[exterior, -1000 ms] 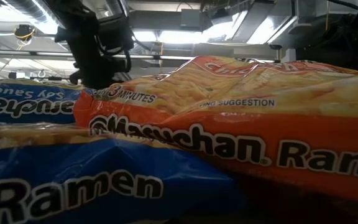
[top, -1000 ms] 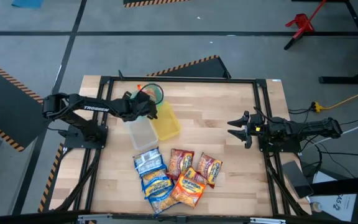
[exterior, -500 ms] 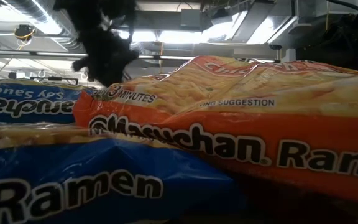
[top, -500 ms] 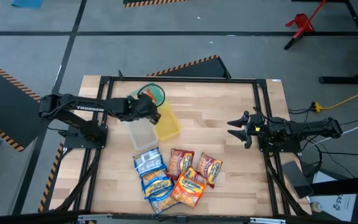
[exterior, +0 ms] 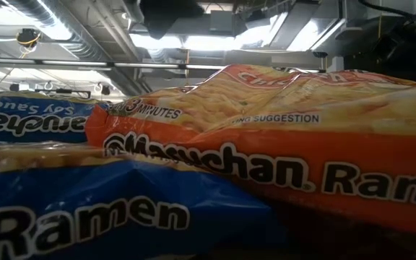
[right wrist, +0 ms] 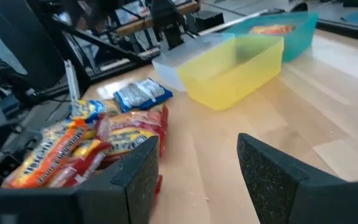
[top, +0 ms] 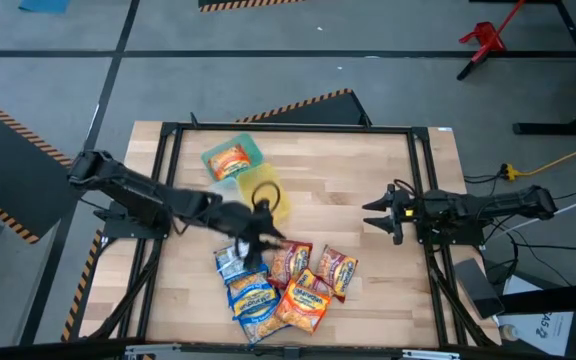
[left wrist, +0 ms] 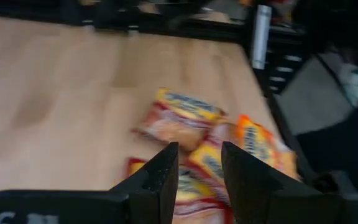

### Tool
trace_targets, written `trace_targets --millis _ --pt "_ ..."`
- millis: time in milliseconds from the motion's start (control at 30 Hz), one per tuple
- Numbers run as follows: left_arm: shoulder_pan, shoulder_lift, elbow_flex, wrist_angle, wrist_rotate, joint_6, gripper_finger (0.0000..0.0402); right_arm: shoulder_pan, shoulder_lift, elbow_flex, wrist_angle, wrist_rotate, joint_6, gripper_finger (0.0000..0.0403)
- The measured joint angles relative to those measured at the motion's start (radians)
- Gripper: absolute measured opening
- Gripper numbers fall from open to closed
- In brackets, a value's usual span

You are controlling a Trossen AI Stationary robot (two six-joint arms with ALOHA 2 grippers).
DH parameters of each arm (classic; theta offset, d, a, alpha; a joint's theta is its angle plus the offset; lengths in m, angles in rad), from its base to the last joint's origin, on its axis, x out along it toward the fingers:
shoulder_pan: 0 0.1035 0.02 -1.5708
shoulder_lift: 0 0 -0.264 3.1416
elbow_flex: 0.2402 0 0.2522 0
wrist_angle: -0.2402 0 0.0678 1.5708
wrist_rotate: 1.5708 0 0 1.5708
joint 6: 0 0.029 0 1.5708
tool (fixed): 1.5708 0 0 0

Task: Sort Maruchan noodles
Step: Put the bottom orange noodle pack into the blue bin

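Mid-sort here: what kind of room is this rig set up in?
Most likely a robotics lab or workshop, not a kitchen. The wooden table sits in a black metal frame on bare concrete floor with hazard-striped tape, and the low view shows exposed ceiling ducts and strip lighting overhead.

The wooden table [top: 368, 170] in its black frame stands on a grey concrete floor [top: 368, 30] crossed by dark lines, with orange-and-black hazard tape [top: 298, 106] behind it. Bright ceiling lights [exterior: 193, 42] glare among ducts overhead.
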Motion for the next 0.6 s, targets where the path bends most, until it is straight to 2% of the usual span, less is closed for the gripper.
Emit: trace_targets --millis 100,267,433,600 --pt "-0.051 0.066 0.000 0.081 0.034 -0.003 0.0126 0.000 0.030 0.000 0.002 0.014 -0.001 0.0207" --pt "-0.094 0.202 0.000 0.218 0.059 -0.070 0.0164 0.000 0.072 0.000 0.003 0.028 -0.001 0.0207" --pt "-0.101 0.310 0.000 0.264 0.088 -0.134 0.0206 0.000 0.104 0.000 0.003 0.029 -0.001 0.0207" --pt "-0.090 0.345 -0.001 0.278 0.068 -0.146 0.0240 0.000 0.121 0.000 0.003 0.028 -0.001 0.0207"
